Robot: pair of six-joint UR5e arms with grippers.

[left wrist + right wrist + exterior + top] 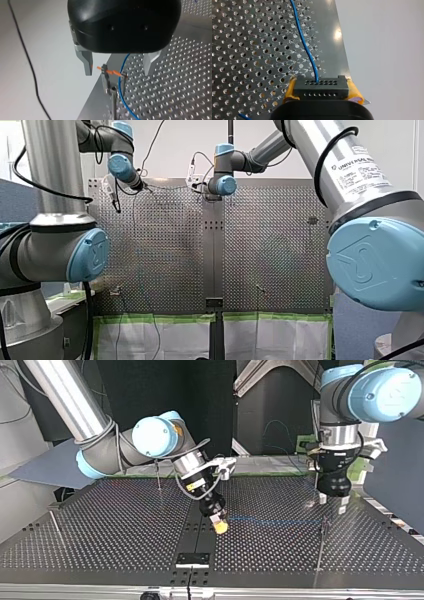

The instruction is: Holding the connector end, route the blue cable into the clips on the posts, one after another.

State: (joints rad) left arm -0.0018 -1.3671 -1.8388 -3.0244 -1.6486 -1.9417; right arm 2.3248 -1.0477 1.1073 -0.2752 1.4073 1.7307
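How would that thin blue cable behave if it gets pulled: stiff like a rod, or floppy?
Probably floppy: the blue cable bends in soft curves leaving the connector and beside the clip. Likely very light, being so thin. Under pull it seems to straighten, as the top view shows it running in a nearly straight line.

"UNIVERSAL ROBOTS" label (361,171) on my right arm (320,150); letters W–Z on table (329,37)
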